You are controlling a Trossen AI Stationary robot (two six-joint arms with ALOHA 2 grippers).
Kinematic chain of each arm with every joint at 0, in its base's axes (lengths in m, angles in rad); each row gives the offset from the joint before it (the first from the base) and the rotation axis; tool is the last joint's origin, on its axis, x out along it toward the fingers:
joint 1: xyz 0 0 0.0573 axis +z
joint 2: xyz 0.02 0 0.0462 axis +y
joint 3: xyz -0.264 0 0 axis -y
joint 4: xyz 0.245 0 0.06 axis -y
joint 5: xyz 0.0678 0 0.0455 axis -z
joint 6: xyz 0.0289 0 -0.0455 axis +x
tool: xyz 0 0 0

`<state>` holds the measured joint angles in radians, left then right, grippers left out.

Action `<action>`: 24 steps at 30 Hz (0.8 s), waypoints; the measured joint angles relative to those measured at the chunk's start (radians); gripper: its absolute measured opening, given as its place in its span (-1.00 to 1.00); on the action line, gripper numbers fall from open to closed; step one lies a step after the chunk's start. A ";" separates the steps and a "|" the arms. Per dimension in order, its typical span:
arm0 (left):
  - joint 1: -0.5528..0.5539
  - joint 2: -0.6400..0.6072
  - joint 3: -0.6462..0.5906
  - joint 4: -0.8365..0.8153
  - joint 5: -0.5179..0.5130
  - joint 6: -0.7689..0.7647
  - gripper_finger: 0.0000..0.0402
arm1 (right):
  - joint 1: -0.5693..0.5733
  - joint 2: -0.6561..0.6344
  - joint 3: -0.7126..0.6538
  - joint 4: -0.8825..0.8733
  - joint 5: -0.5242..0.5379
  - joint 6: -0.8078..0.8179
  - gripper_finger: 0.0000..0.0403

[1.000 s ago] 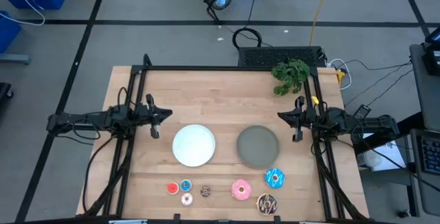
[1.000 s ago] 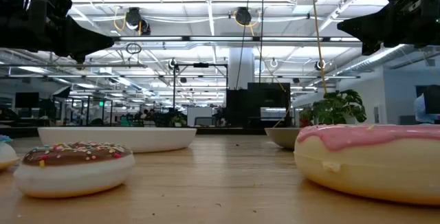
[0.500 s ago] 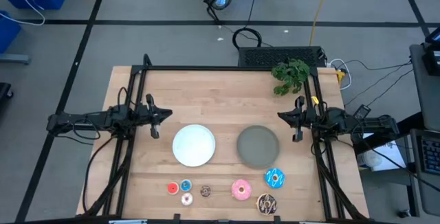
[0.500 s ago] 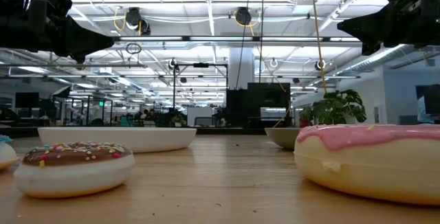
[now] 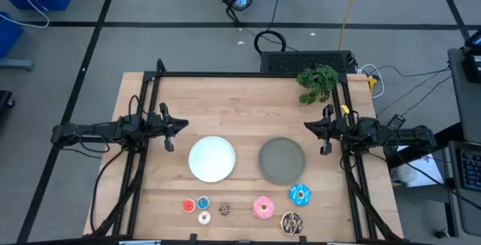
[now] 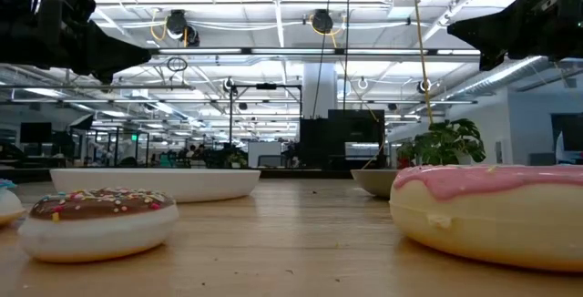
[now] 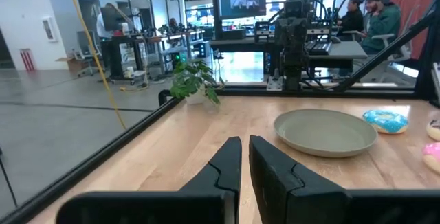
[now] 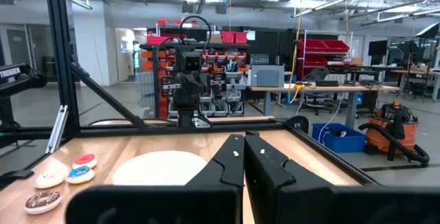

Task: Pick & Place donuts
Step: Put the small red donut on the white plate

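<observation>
While unfilled, white plate (image 5: 211,158), grey plate (image 5: 282,160)

Pink donut (image 6: 492,213) cut off by the low view's right edge; blue donut (image 6: 5,201) clipped to a sliver at its left edge; tiny brown donut (image 5: 224,210) near the table's front edge too small for detail

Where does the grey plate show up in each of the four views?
High view: the grey plate lies right of centre, beside the white plate.
Low view: only its rim shows, far back, right of centre, under the plant.
Left wrist view: right of centre, beyond the shut left claw.
Right wrist view: not in it; only the white plate shows.
Shared landmark: the white plate, and the plant in three views.
</observation>
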<state>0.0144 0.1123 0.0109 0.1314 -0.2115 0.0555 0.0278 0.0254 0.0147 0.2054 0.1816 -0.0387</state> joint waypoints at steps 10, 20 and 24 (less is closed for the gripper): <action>0.000 0.000 0.000 0.013 0.001 -0.108 -0.81 | 0.000 0.000 0.000 0.000 -0.001 0.000 -1.00; -0.024 0.032 0.027 -0.061 0.114 -0.314 -0.81 | 0.000 0.000 0.000 0.005 0.001 -0.009 -1.00; -0.102 0.157 0.092 -0.089 0.096 -0.321 -0.82 | 0.000 0.000 0.000 0.005 0.001 -0.034 -1.00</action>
<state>-0.0874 0.2691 0.1025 0.0426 -0.1158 -0.2655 0.0280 0.0254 0.0147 0.2104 0.1822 -0.0729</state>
